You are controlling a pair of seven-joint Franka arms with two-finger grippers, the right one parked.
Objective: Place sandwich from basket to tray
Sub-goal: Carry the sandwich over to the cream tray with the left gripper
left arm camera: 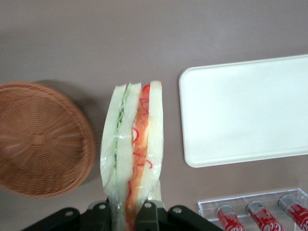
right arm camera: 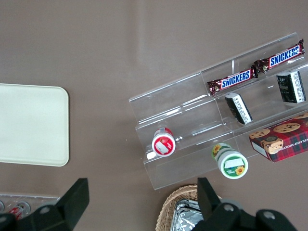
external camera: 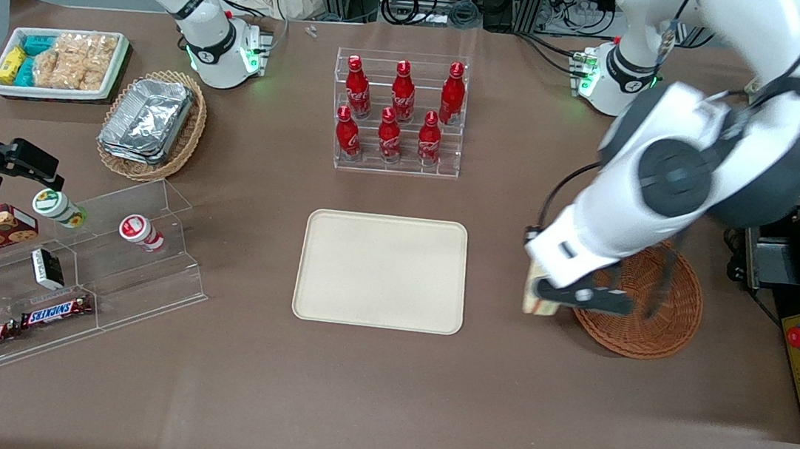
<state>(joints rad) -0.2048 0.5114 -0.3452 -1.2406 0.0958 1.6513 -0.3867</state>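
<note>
Item: sandwich (left arm camera: 132, 159), a wedge in clear wrap, pale bread with a green layer and an orange-red layer showing along its cut edge; held clamped between the fingers of the gripper (external camera: 549, 294), out of the basket (external camera: 647, 310) and in the air. Position: above bare brown table (external camera: 352, 398), in the gap between the basket's rim and the tray (external camera: 382, 270), just beside the basket and touching neither. Wrist view shows the wedge pointing away from the fingers (left arm camera: 147, 216), with the basket's edge on one flank, the tray's rounded corner on the other, and uncovered tabletop on both sides of the sandwich. Basket: round, reddish-brown wicker, standing toward the working arm's end of the table; its bowl holds nothing visible, and part of it is covered by the arm in the front view. Tray: flat, cream, low rim, rounded corners, surface bare across its full extent; open table borders all four of its edges. Adjacent fixtures: a clear rack of red bottles (external camera: 399, 109) stands farther from the front camera than the tray, apart from its rim; a clear stepped display (external camera: 79, 272) with snack bars and small cups lies toward the parked arm's end, well apart from the tray. The strip of table nearest the front camera holds a bundle of black cables and a small white object.
</note>
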